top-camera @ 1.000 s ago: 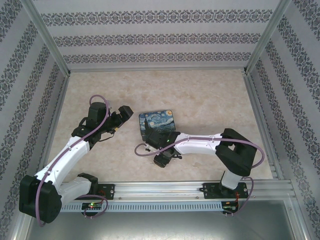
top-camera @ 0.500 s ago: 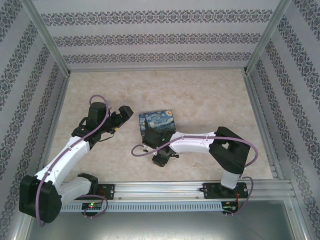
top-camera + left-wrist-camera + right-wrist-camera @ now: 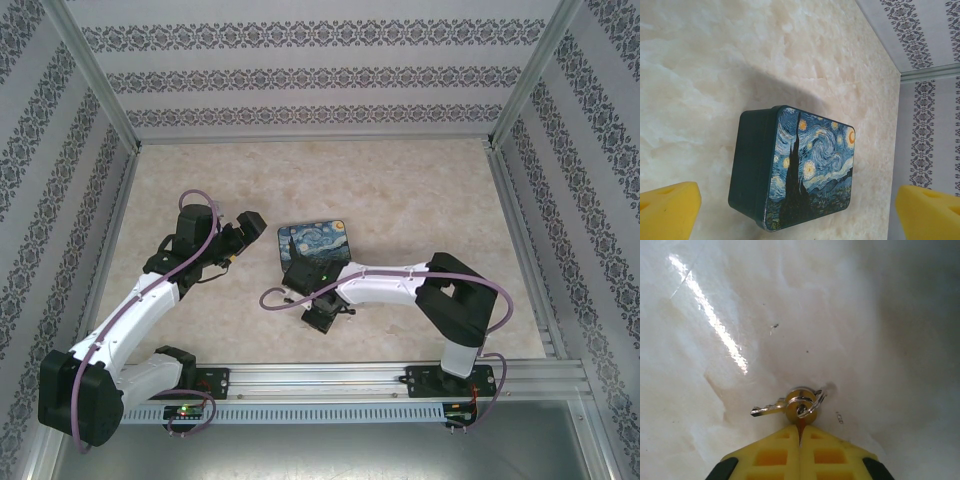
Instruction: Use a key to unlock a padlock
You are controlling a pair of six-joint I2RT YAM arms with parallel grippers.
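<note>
A small brass key [image 3: 801, 407] with a steel ring through its head lies on the marble-patterned table, blade pointing left. My right gripper [image 3: 800, 429] is shut, its yellow fingertips pressed together on the near edge of the key's head. From above, that gripper [image 3: 322, 318] is down at the table just in front of the tin. My left gripper [image 3: 243, 230] hovers left of the tin, wide open with nothing between its yellow fingers [image 3: 670, 210]. The padlock is out of view.
A dark green tin [image 3: 810, 165] with a starry-night painting on its lid sits closed mid-table [image 3: 315, 244], directly behind the right gripper. Patterned walls enclose the table on three sides, and a metal rail [image 3: 330, 378] runs along the near edge.
The right gripper closed its jaws at the key while the arm shifted slightly left. The left arm stayed still.
</note>
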